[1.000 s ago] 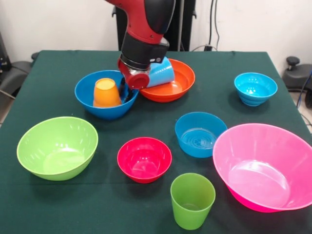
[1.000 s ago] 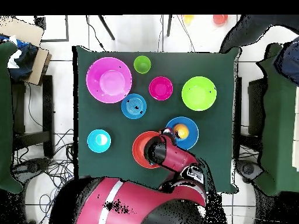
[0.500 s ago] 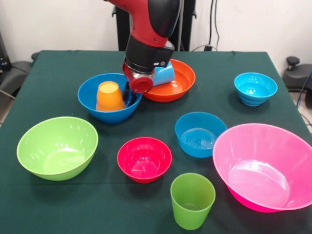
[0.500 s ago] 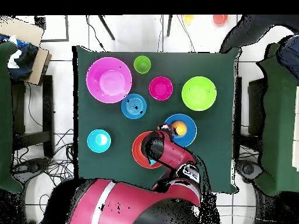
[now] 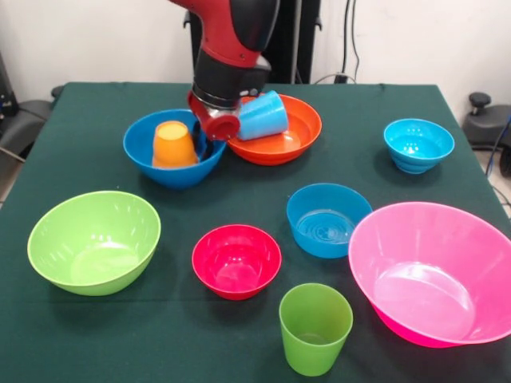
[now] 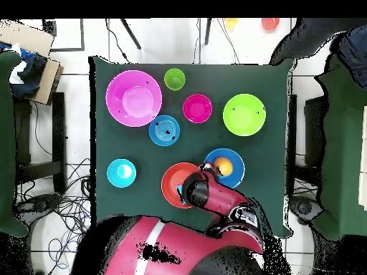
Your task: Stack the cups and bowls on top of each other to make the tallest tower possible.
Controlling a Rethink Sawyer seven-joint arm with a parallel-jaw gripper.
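An orange cup point(image 5: 174, 145) stands upside down inside the large blue bowl point(image 5: 152, 163). My gripper point(image 5: 202, 146) reaches down at that bowl's right rim, wide open at the rim beside the cup. A light blue cup point(image 5: 263, 116) lies on its side in the wide orange bowl point(image 5: 294, 137) just behind the gripper. The green cup point(image 5: 314, 327) stands upright at the front. From overhead the arm point(image 6: 204, 192) covers the seam between the orange bowl point(image 6: 170, 185) and the blue bowl point(image 6: 236, 160).
Spread over the green cloth are a lime green bowl point(image 5: 93, 241), a small red bowl point(image 5: 236, 260), a medium blue bowl point(image 5: 327, 219), a large pink bowl point(image 5: 435, 271) and a small turquoise bowl point(image 5: 417, 145). A person's sleeve point(image 6: 344, 43) shows beside the table.
The gripper and the blue bowl with the orange cup shifted together, first slightly right and nearer, then back left and farther. The light blue cup shows more fully now.
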